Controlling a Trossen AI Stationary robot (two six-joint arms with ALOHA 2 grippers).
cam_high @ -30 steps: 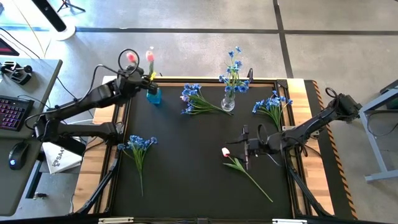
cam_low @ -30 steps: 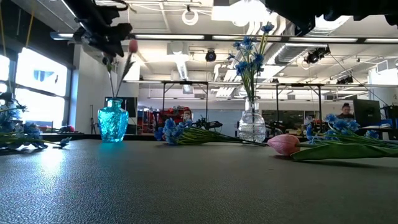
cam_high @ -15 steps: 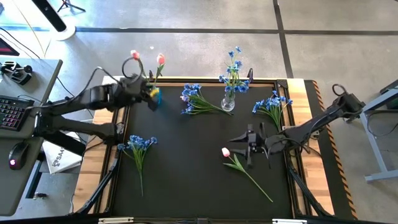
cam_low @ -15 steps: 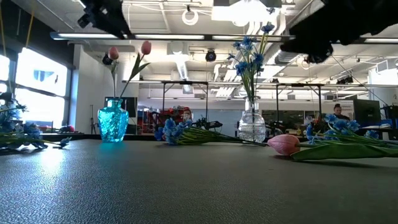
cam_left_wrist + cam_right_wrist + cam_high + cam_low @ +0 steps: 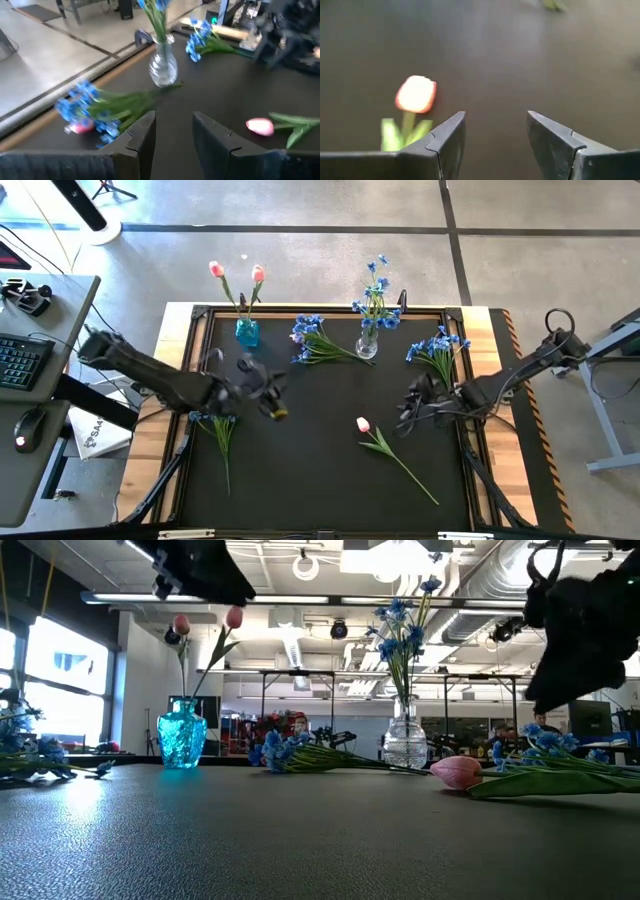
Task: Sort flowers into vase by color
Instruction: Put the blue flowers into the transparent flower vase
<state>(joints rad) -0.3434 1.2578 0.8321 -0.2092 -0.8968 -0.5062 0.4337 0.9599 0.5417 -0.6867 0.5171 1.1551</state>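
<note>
No legible text, label, brand, number or sign in any view. White item point(image 5: 92, 438) on floor beside table's left edge carries dark marking, too small to read. Keyboard point(image 5: 22, 358) on side desk: key legends not resolvable. Low view background room: no readable signage.

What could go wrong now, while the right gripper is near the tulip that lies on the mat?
1. The right gripper, open, is beside the lying tulip; closing on the blossom rather than the stem might crush it.
2. The blue vase already holds two tulips that lean apart; pushing in a third could tip this narrow vase.
3. The left gripper, open, is above the mat near a blue bunch; both arms reaching toward the middle might collide.
</note>
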